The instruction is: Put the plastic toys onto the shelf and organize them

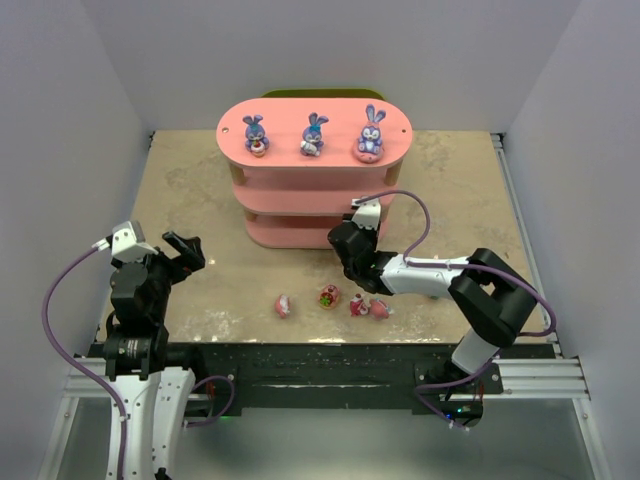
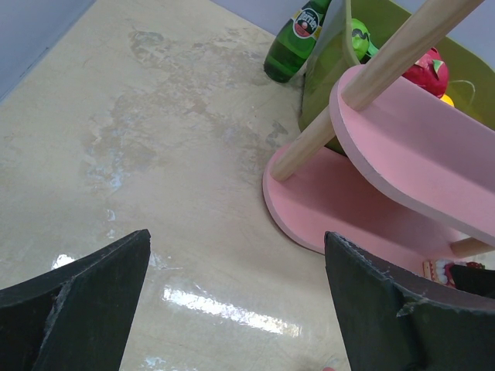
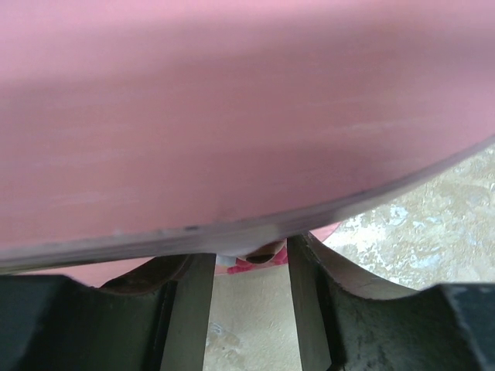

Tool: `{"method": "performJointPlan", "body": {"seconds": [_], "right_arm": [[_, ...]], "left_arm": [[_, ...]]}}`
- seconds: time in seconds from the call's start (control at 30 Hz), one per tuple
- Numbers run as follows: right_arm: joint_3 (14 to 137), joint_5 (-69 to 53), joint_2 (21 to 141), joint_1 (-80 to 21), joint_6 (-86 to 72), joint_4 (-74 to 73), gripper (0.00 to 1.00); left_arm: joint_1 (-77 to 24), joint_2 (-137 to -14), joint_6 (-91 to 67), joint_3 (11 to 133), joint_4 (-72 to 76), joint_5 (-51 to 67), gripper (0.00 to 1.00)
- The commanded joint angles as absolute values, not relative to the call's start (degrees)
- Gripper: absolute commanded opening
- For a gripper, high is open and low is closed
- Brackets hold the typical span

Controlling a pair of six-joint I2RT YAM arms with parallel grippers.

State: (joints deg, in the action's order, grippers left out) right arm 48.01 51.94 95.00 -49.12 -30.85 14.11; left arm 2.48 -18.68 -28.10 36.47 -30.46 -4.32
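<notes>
Tally first. Counted three purple-blue long-eared plastic bunnies [image 1: 314, 135] standing upright in a row along the top board of the pink three-tier oval-boarded shelf [image 1: 300, 173]. Judged that tier done.

Found four small round pink, red and white plastic figures [image 1: 329, 296] lying loose on the tabletop [image 1: 200, 200] near its front edge, well apart from the shelf. Judged those as left to place.

Spotted the right gripper [image 1: 362, 212] at the shelf's right end, tucked under a pink board, apparently at the lowest level. Saw its jaws standing partway apart, with a small pink-and-white figure [image 3: 246, 265] between the fingertips beneath the board's pale edge. Could not tell whether gripped or let go, with the board filling most of the wrist view.

Noted the left gripper [image 2: 236, 309] spread wide and empty, hovering over the tabletop left of the shelf.

Reckoned roughly a third of the toys placed, one at the point of being shelved and four waiting. Could see little of what sat on the middle and lower boards.
</notes>
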Motion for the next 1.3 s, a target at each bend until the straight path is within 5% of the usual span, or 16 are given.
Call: {"method": "performJointPlan", "body": {"seconds": [0.0, 0.3, 0.63, 0.87, 1.27], "right_arm": [[49.9, 54.2, 95.1, -48.8, -28.3, 19.0, 0.46], [49.9, 54.1, 94.2, -48.7, -30.0, 17.5, 0.51], [49.3, 51.0, 81.7, -48.7, -31.9, 8.2, 0.74], [49.5, 47.6, 79.1, -49.3, -37.1, -3.7, 0.76], [40.7, 35.0, 55.0, -49.7, -41.8, -16.1, 0.76]], "left_arm": [[2.3, -18.7, -28.5, 36.3, -27.9, -4.7, 0.98], [2.4, -18.6, -28.5, 36.3, -27.9, -4.6, 0.98], [2.4, -18.8, -28.5, 36.2, -27.9, -4.6, 0.98], [2.4, -19.3, -28.3, 36.1, -27.7, -3.8, 0.98], [2.3, -19.9, -27.3, 35.7, -26.5, -0.3, 1.00]]}}
